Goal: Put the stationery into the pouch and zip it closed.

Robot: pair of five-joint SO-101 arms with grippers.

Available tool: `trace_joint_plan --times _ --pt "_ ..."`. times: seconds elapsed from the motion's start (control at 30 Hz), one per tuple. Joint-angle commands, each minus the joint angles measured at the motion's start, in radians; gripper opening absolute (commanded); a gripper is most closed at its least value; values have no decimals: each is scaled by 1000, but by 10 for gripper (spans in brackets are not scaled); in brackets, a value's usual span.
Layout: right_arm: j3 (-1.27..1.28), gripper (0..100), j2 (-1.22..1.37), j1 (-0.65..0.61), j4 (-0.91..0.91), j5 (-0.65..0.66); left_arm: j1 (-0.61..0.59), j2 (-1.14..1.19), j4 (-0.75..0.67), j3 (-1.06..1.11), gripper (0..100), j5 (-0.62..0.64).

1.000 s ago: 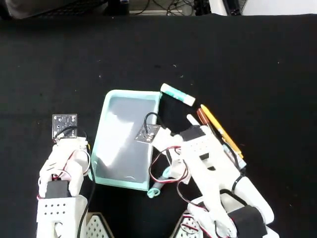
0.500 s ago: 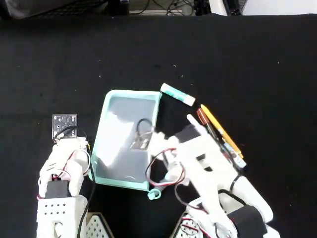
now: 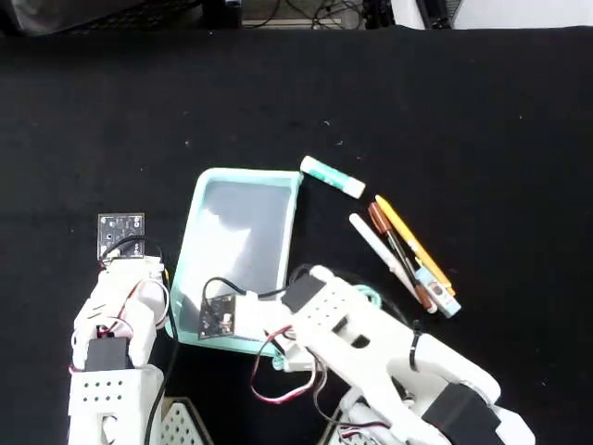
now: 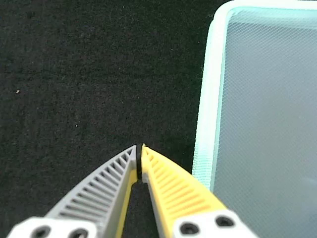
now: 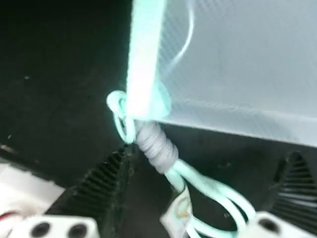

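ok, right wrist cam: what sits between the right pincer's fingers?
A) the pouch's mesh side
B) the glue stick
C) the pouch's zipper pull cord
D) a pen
C: the right pincer is open, and the zipper pull cord at the corner of the pouch lies between its fingers. The glue stick and pens lie on the table, apart from it.

Overhead and close wrist cameras share the pouch (image 3: 236, 232).
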Motion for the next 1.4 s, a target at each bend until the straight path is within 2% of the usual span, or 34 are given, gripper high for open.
trace_joint_plan --times 0.0,0.13,0.2,0.33,0.43,0.7,0.97,1.23,1.37 --pt "64 430 7 -12 -120 -11 4 -6 -12 18 33 -9" --pt "87 391 7 -12 -135 -11 5 -6 -12 18 33 -9" --pt "87 289 7 -12 -138 -9 5 -6 -12 18 33 -9" --pt "71 14 2 -11 -143 -12 4 -6 -12 18 33 -9" --pt "62 53 1 35 -137 -12 5 -6 -12 18 33 -9" --pt "10 12 -1 206 -137 -12 4 -6 -12 18 33 -9" --pt "-81 13 1 445 -140 -198 7 -6 -12 18 33 -9" --pt "-65 17 -1 456 -86 -215 7 -8 -12 18 33 -9" --pt "-64 122 -1 451 -80 -258 5 -8 -12 18 33 -9"
